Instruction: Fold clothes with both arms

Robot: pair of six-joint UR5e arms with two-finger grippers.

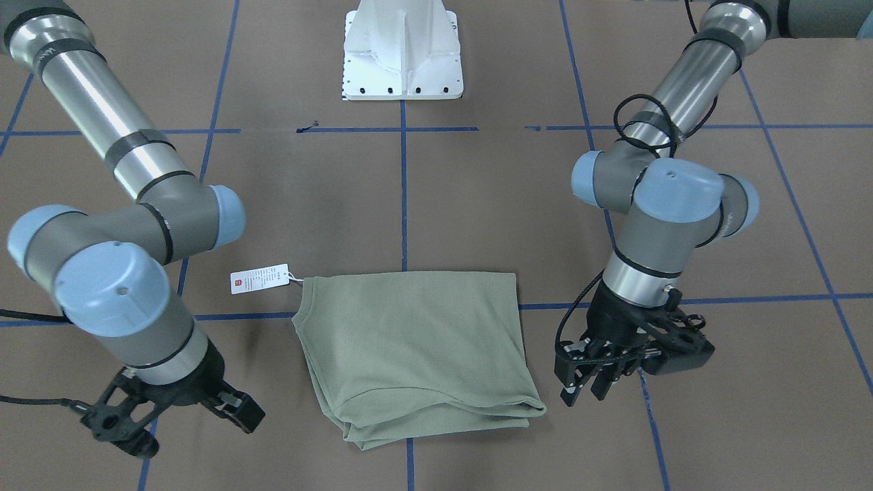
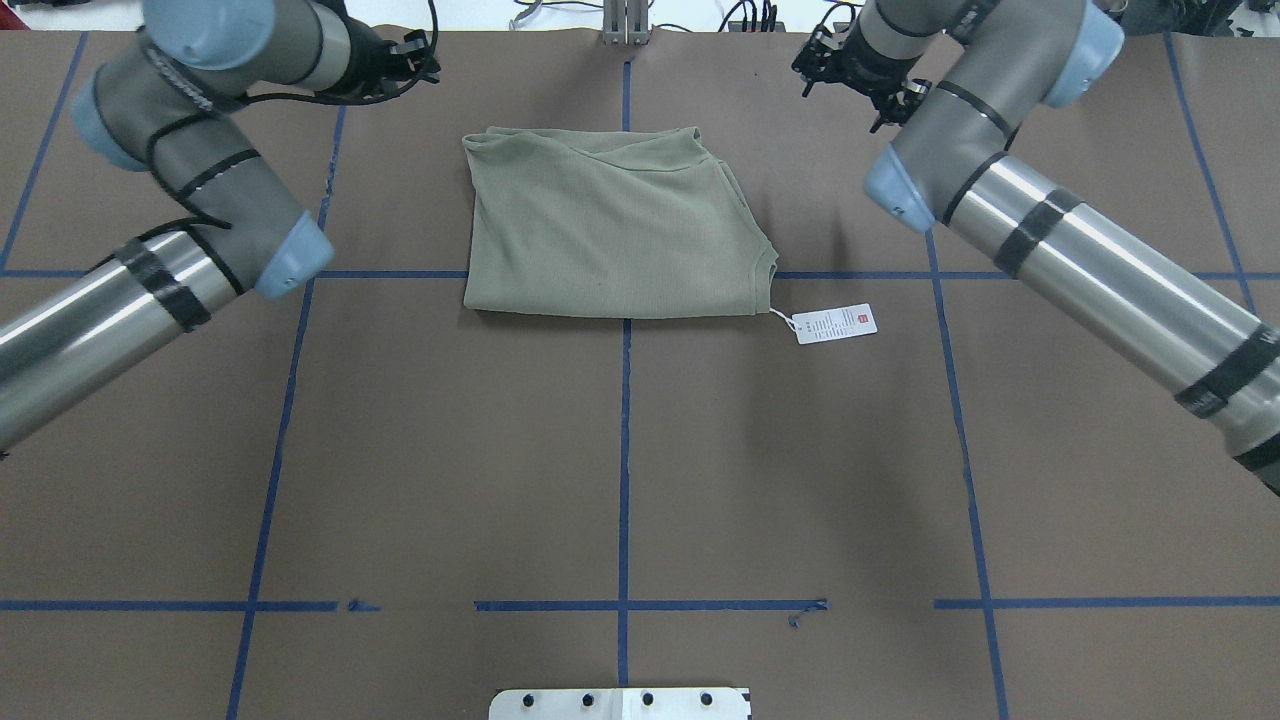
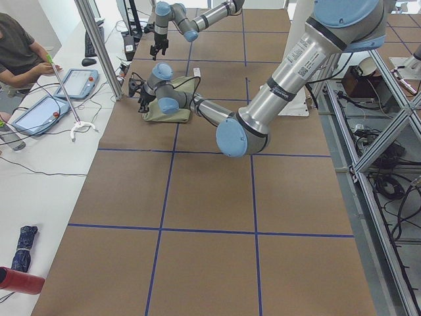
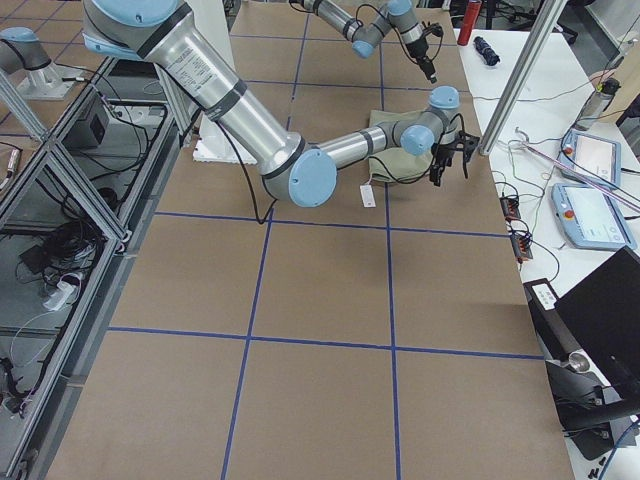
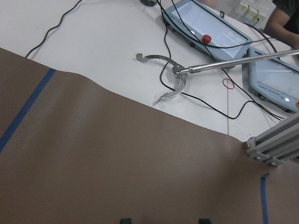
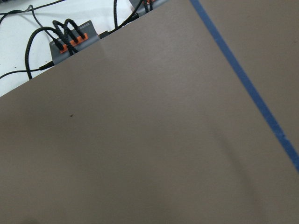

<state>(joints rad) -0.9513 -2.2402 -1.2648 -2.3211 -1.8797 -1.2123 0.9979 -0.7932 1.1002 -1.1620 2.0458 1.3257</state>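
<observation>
We're seeing the sage-green knit shirt (image 1: 416,348) lying folded on the brown table (image 1: 477,191). The black L gripper (image 1: 586,390) and R gripper (image 1: 194,433) are hanging alongside, both released.

The shirt (image 1: 416,341) lies on the table (image 1: 477,204) between my left gripper (image 1: 584,390) and right gripper (image 1: 179,423) — hang tag (image 1: 259,278) beside its corner, toward my right.

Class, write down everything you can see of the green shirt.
The shirt is sage-green ribbed knit, folded into a roughly rectangular layered bundle lying flat on the brown table, across a blue tape line. Stacked edges show on the side away from the robot. A white hang tag on string trails from one corner. Nothing else touches it.
</observation>
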